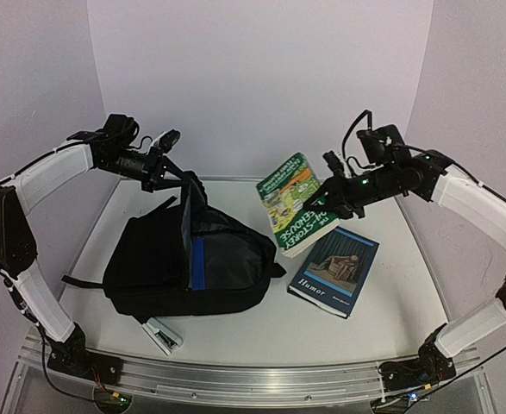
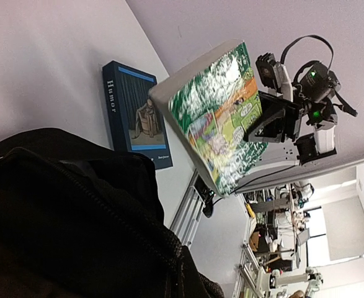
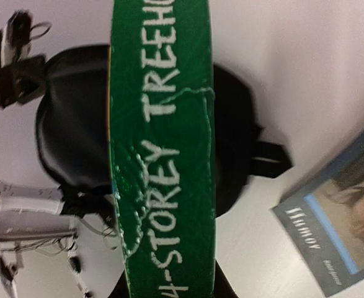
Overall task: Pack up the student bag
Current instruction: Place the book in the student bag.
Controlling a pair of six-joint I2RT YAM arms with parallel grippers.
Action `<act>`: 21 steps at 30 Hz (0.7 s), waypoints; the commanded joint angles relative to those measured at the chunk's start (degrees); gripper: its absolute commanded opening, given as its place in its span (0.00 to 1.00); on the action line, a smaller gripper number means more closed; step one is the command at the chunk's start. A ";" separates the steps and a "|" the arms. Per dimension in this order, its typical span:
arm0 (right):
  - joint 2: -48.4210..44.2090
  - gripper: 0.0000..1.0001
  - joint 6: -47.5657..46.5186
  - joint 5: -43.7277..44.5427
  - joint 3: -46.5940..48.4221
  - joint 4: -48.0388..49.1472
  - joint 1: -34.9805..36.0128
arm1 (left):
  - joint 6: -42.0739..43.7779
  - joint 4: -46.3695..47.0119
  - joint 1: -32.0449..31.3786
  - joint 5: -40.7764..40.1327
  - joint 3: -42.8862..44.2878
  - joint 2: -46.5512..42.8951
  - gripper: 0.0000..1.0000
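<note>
The student bag (image 1: 188,259) is a large black backpack lying left of centre on the table. Its opening edge with blue-grey lining (image 1: 197,263) is pulled upward. My left gripper (image 1: 168,177) is shut on the bag's raised top edge, above its far side. In the left wrist view the black fabric (image 2: 64,217) fills the lower left and hides my fingers. My right gripper (image 1: 330,207) is shut on a green paperback (image 1: 289,203) and holds it in the air, right of the bag. The book's green spine (image 3: 163,155) runs down the right wrist view, with the bag (image 3: 70,124) behind it.
A dark blue book titled Humor (image 1: 334,272) lies flat on the table at right of centre, below the held book. A stapler (image 1: 162,335) lies at the bag's near left corner. The table's metal front rail (image 1: 253,375) runs between the arm bases.
</note>
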 commanded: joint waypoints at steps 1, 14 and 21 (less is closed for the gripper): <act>2.38 0.00 4.16 -13.10 -0.13 15.06 2.97 | 3.71 -1.80 -3.98 3.02 7.50 1.83 0.00; 12.99 0.00 8.33 -13.76 -4.81 22.12 10.18 | 3.69 -1.79 -5.80 4.21 11.75 4.42 0.00; 18.39 0.00 13.32 -12.14 -5.35 28.79 12.40 | 4.61 -2.96 -5.76 4.38 12.14 4.78 0.00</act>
